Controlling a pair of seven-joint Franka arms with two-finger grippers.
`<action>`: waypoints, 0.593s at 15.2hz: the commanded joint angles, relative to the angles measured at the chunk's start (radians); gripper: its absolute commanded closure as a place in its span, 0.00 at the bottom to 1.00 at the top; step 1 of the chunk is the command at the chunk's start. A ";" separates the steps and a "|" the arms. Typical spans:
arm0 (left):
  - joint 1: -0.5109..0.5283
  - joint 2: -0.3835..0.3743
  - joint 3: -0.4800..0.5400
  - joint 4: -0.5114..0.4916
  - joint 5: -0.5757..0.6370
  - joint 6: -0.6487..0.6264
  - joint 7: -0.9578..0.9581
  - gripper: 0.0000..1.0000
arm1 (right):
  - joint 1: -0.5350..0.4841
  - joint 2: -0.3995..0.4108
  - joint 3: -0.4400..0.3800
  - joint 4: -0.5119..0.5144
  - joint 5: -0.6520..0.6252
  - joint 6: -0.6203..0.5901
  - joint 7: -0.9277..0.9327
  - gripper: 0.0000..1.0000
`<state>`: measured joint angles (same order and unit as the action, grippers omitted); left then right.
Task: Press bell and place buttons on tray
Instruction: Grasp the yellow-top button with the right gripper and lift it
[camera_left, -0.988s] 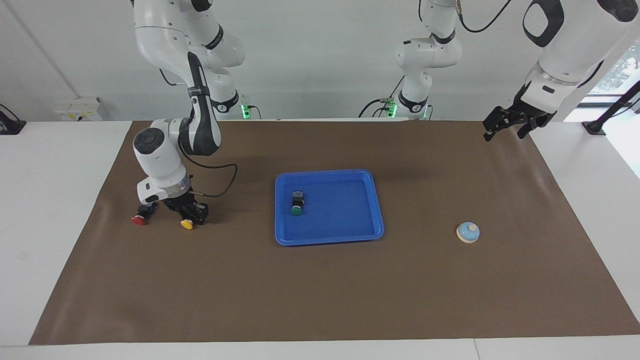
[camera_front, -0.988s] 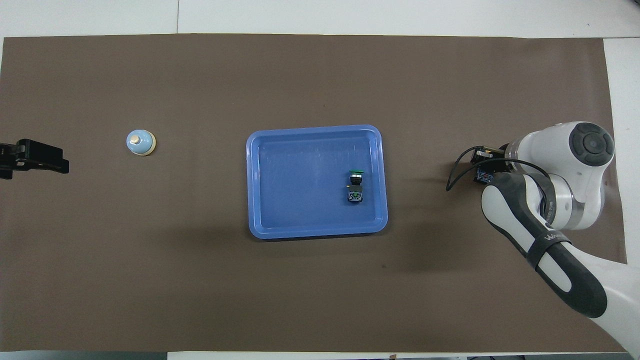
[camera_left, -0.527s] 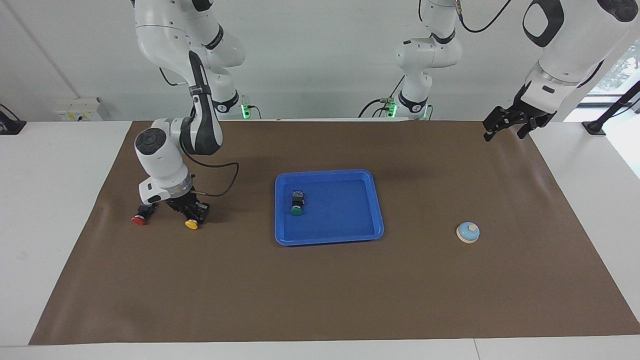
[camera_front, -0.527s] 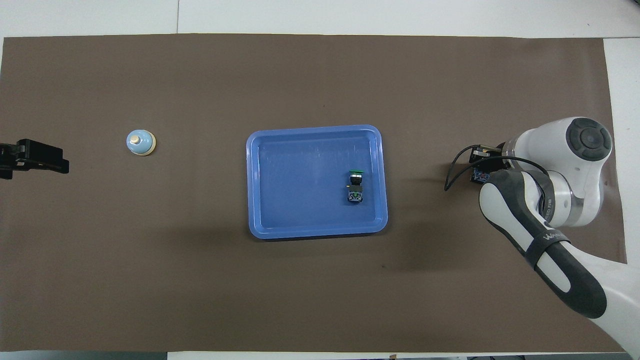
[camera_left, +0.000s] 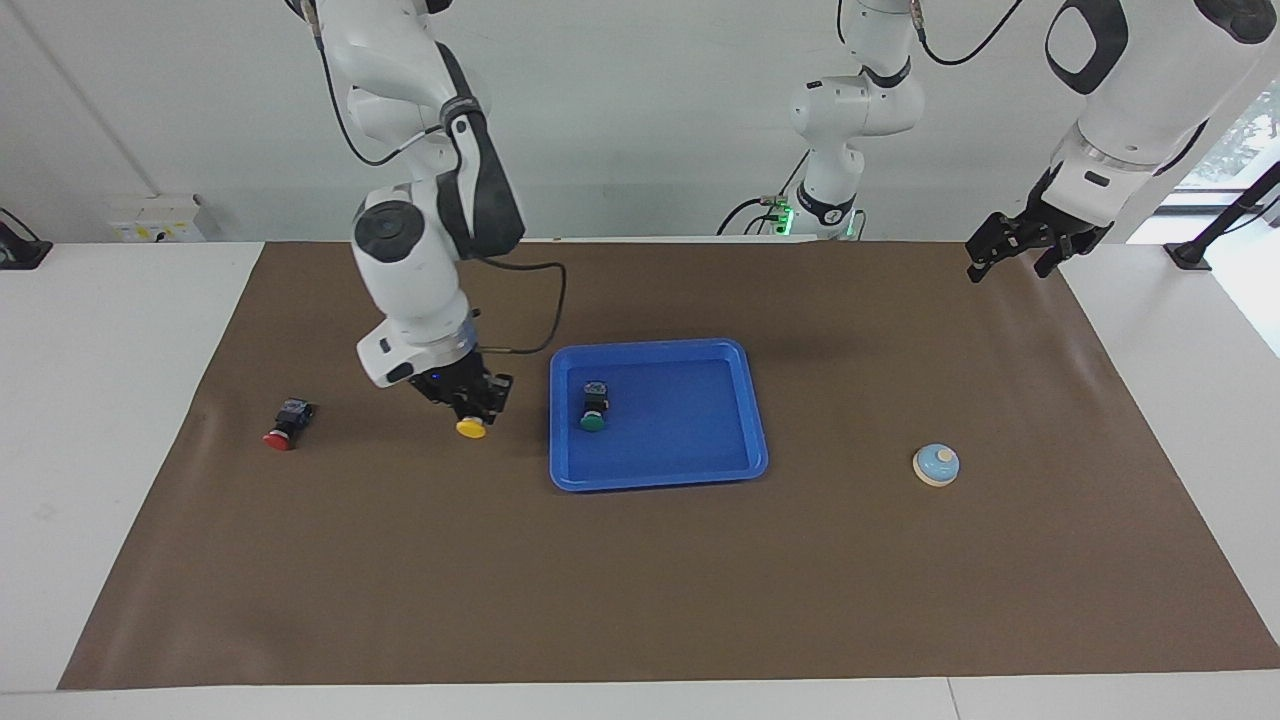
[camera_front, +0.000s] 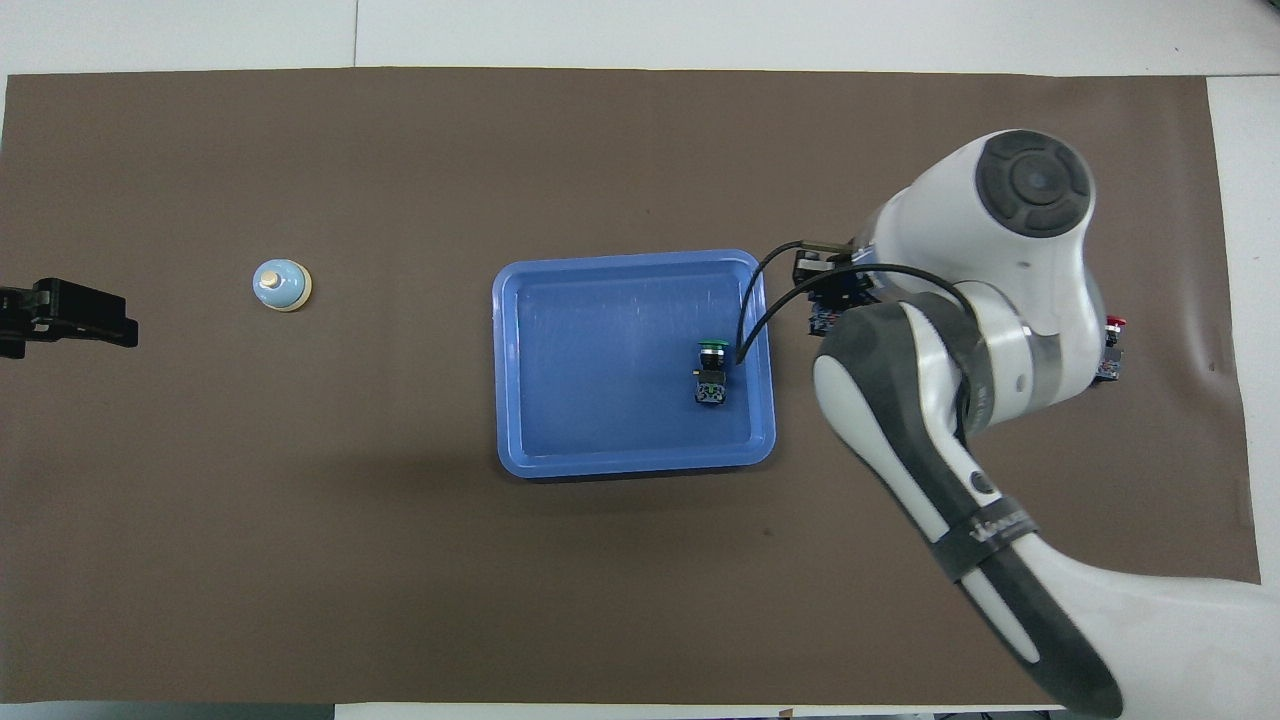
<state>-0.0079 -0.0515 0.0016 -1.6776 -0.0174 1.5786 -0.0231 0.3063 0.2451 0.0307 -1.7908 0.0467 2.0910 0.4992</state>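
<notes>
From across the table, the right gripper (camera_left: 470, 405) hangs in the air over the brown mat (camera_left: 640, 600), just off the blue tray (camera_left: 745, 400) at the edge that faces the right arm's end, its fingers pinched on the yellow button (camera_left: 471, 428), cap pointing down. The red button (camera_left: 283, 429) lies on its side on the mat near the right arm's end. The green button (camera_left: 593, 413) lies inside the tray, close to the rim on that same side. The bell (camera_left: 936, 465) stands on the mat toward the left arm's end, well apart from the tray. The left gripper (camera_left: 1010, 248) waits in the air over the mat's corner at the left arm's base, fingers spread and holding nothing.

From overhead, the right arm's white wrist covers most of its gripper, which shows only as dark parts beside the tray (camera_front: 520, 300). The green button (camera_front: 711, 371) sits in the tray near that rim. The red button (camera_front: 1112, 347) peeps out past the wrist. The bell (camera_front: 281, 284) stands on the mat (camera_front: 400, 560), and the left gripper (camera_front: 70, 315) shows at the mat's edge near it.
</notes>
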 joint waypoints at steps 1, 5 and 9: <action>0.000 -0.007 0.001 0.009 0.004 -0.011 -0.005 0.00 | 0.114 0.037 -0.003 0.034 0.021 0.030 0.077 1.00; 0.000 -0.007 0.001 0.009 0.004 -0.011 -0.005 0.00 | 0.253 0.130 -0.005 0.031 0.015 0.133 0.146 1.00; 0.000 -0.007 0.001 0.009 0.004 -0.011 -0.005 0.00 | 0.300 0.200 -0.005 -0.005 0.001 0.239 0.167 1.00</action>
<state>-0.0079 -0.0515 0.0016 -1.6776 -0.0174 1.5786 -0.0231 0.6053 0.4223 0.0306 -1.7846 0.0533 2.2869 0.6586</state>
